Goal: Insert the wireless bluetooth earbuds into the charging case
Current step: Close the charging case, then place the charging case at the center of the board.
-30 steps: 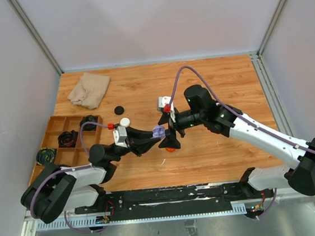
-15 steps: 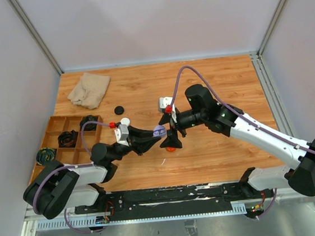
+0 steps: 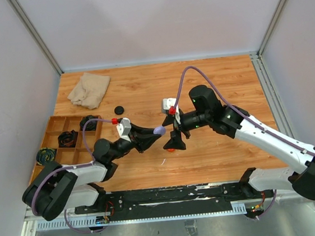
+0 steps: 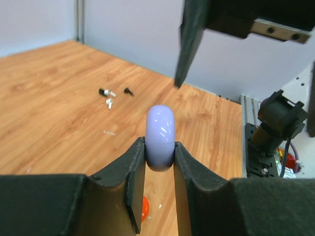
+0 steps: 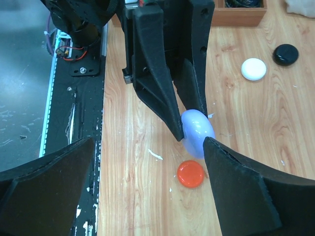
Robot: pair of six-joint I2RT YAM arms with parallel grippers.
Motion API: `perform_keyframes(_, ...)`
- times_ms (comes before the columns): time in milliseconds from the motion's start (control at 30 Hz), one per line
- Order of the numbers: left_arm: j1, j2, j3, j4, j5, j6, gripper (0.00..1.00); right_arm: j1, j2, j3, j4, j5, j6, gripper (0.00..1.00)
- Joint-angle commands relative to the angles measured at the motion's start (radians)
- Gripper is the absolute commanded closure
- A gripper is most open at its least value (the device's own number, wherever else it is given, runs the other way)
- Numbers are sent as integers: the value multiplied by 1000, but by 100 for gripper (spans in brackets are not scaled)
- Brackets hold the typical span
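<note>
My left gripper (image 4: 160, 152) is shut on a round lilac case (image 4: 161, 136), held on edge above the table; it also shows in the top view (image 3: 159, 131) and the right wrist view (image 5: 198, 132). The case looks closed. My right gripper (image 5: 147, 187) is open wide and empty, with one finger (image 5: 256, 191) just beside the case. A red puck (image 5: 191, 174) lies on the table below. Tiny black and white earbuds (image 4: 108, 96) lie on the wood beyond the case in the left wrist view. Red and lilac buds are not in view.
A white puck (image 5: 253, 69) and a black puck (image 5: 286, 54) lie on the wood near a wooden compartment tray (image 3: 55, 141) at the left. A beige cloth (image 3: 89, 89) lies at the back left. A right finger (image 4: 189, 39) hangs above the case.
My right gripper has drawn back a little to the right, away from the lilac case. The case now looks rounder and closed in my left gripper, which has shifted slightly.
</note>
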Motion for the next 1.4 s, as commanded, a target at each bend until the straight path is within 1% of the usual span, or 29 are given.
perform_keyframes(0, 5, -64, 53, -250, -45, -38, 100, -3, -64, -23, -20, 96, 15, 6)
perform_keyframes(67, 5, -100, 78, -408, -60, -56, 100, -4, -83, -40, -5, 150, 30, 5)
perform_keyframes(167, 5, -161, 95, -584, -76, -85, 100, -3, -107, -76, 20, 224, 58, 5)
perform_keyframes(267, 5, -224, 86, -716, -105, -147, 99, -5, -129, -113, 52, 297, 89, 5)
perform_keyframes(367, 5, -271, 94, -883, -141, -212, 99, -3, -149, -149, 83, 357, 118, 5)
perform_keyframes(467, 5, -280, 101, -1017, -151, -276, 98, -4, -181, -199, 134, 405, 143, 5)
perform_keyframes(533, 5, -268, 90, -1065, -156, -334, 98, -3, -202, -233, 167, 434, 157, 5)
perform_keyframes(633, 4, -223, 70, -1067, -157, -408, 95, -3, -222, -271, 200, 448, 165, 5)
perform_keyframes(733, 4, -159, 73, -1065, -168, -443, 93, -5, -230, -293, 216, 444, 166, 5)
perform_keyframes(967, -2, 29, 138, -1048, -203, -503, 82, -3, -251, -320, 230, 442, 160, 5)
perform_keyframes(1100, -27, 118, 191, -1032, -203, -521, 77, -4, -272, -336, 244, 443, 156, 5)
perform_keyframes(1267, -67, 182, 226, -1032, -220, -552, 69, -4, -285, -343, 246, 448, 152, 5)
perform_keyframes(1367, -74, 185, 216, -1032, -231, -572, 62, -4, -289, -347, 250, 446, 152, 5)
